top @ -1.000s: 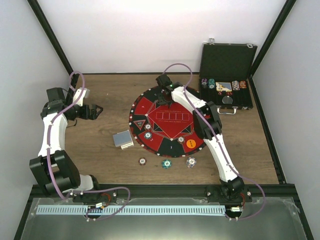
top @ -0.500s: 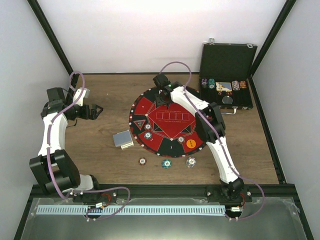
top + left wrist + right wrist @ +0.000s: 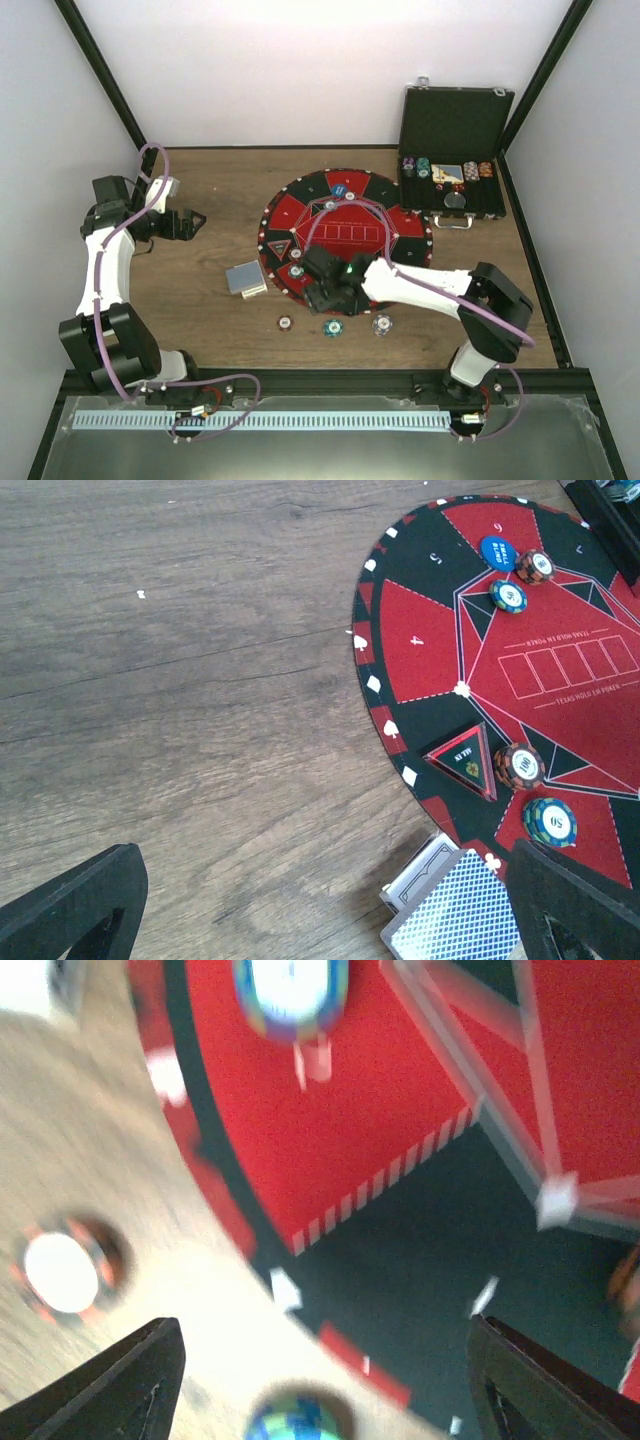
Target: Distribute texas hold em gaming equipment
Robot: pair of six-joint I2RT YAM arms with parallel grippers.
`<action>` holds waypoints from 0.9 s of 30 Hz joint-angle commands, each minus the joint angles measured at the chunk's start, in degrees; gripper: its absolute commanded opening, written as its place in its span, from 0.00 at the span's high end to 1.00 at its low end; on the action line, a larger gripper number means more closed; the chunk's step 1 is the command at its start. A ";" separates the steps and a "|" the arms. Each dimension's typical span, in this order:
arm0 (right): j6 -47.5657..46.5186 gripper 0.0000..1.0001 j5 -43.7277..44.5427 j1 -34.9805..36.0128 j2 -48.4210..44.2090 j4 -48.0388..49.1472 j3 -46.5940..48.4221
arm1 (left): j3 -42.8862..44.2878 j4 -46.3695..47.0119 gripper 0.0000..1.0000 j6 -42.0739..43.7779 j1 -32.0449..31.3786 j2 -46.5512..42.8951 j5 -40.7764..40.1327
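Wood tabletop (image 3: 210,180) with the round red-and-black mat (image 3: 290,212) in the middle. Right gripper (image 3: 325,1335) hangs over the mat's near-left rim, fingers spread wide with nothing between them — wrist view is blurred. Left gripper (image 3: 196,221) is well off to the left over bare wood, also spread and empty. Card stack (image 3: 245,278) lies on the wood just beside the mat's left edge. Three poker chips (image 3: 332,327) sit in a row on the wood near the mat's near edge. Black triangular marker (image 3: 278,246) and blue button (image 3: 341,190) are on the mat — more chips in the open black case (image 3: 455,200), far right.
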 commanded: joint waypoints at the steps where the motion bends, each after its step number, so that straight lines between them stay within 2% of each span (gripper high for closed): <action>1: 9.76 0.20 -1.37 5.36 -3.53 0.55 -9.18 | 0.22 -0.83 0.00 1.06 0.22 -1.83 1.02; 7: 14.34 0.18 -2.56 9.55 -4.48 1.68 -14.53 | 0.21 -1.11 0.00 1.21 0.24 -2.11 0.76; 13: 14.44 0.21 -3.18 10.83 -2.26 2.75 -14.42 | 0.57 -1.24 0.00 1.13 0.24 -2.21 0.63; 20: 13.77 0.31 -1.05 10.95 0.79 1.87 -12.40 | 0.40 -1.12 0.00 1.28 0.27 -1.97 0.65; 27: 13.14 0.47 1.00 10.95 1.61 0.29 -10.67 | 0.40 -0.98 0.00 1.22 0.24 -1.86 0.80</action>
